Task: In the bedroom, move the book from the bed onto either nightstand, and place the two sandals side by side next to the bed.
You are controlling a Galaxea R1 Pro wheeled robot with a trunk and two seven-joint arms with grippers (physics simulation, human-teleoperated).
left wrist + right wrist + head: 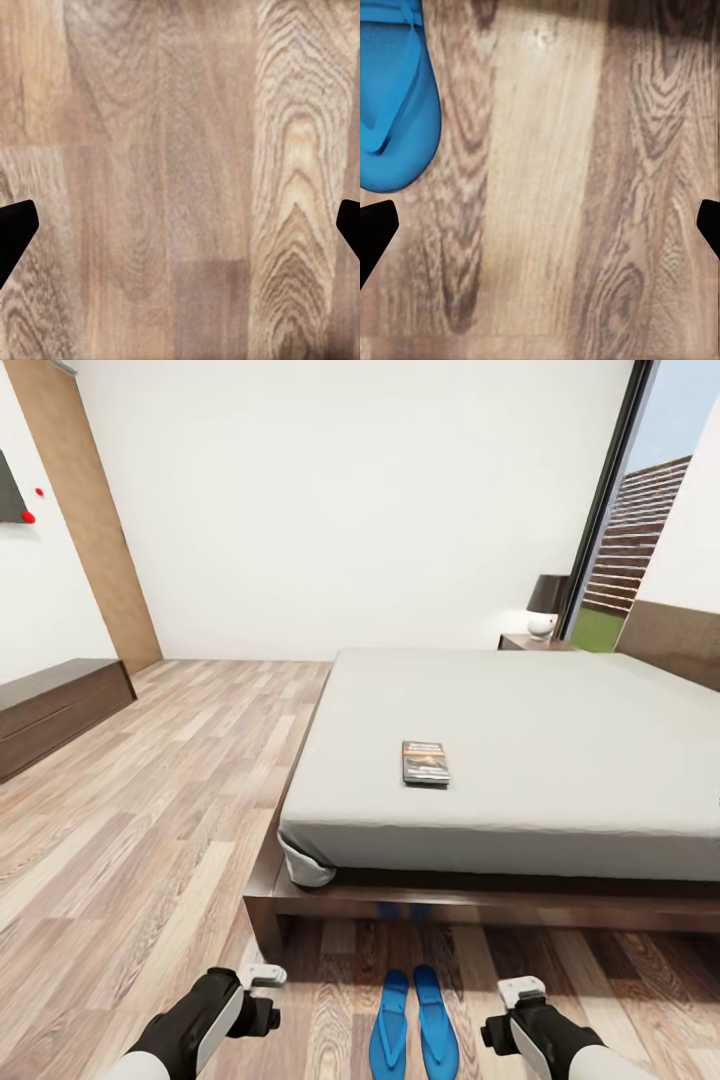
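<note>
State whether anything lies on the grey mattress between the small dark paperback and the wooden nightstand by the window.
Nothing visible does. The dark paperback with the orange band lies alone on the plain light-grey mattress, and the stretch toward the dark reddish-brown wooden nightstand is bare. A white-based lamp with a dark shade stands on the nightstand.

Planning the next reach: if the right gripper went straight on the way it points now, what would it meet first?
Most likely the bare wooden floor. The right gripper points down at the planks, jaws open, with a blue sandal off to one side of that line; how far is unclear.
</note>
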